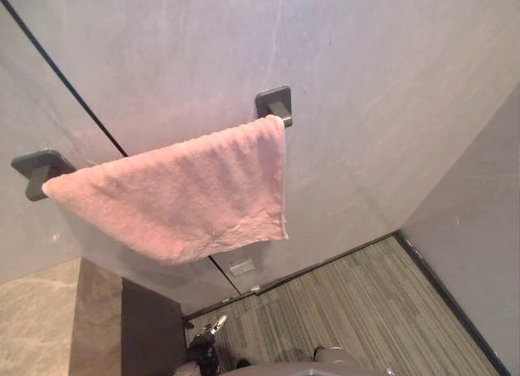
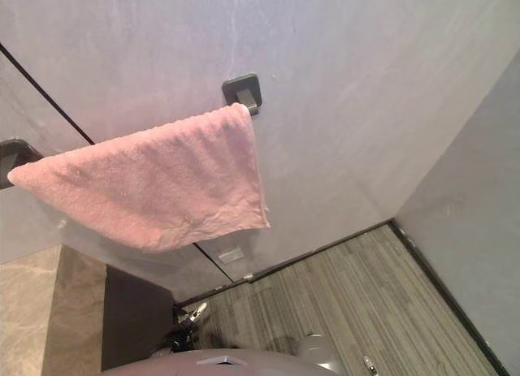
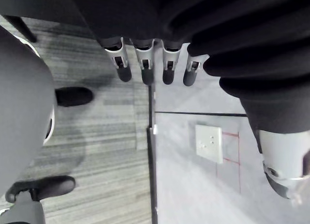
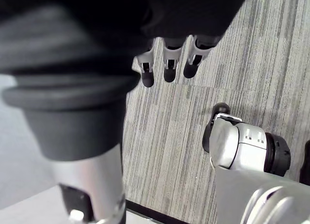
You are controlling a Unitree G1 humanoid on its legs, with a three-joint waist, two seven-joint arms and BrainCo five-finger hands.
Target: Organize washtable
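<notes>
A pink towel (image 1: 187, 201) is hanging folded over a rail on the grey wall (image 1: 382, 75). The cloth is covering the rail itself, and a dark square mount (image 1: 274, 104) is showing at the towel's right end. A second mount (image 1: 36, 171) is peeking out at its left end, partly behind the fabric. The towel's lower edge is drooping unevenly, lowest near the middle, with a crumpled corner at the right. Below and to the left, a corner of the beige stone worktop (image 1: 36, 327) is coming into the head views. The frame is cutting it off, so whatever is lying on it cannot be made out. A striped grey floor (image 1: 366, 311) is running along the foot of the wall. The left hand (image 3: 146, 64) is hanging over the line where that floor meets the wall, near a white plate (image 3: 209, 143). Its fingers are reaching straight out and its thumb is standing apart, with nothing in its grasp. The right hand (image 4: 169, 64) is hanging above the floor, its fingers likewise straight and holding nothing. The dark cover is hiding both palms.
</notes>
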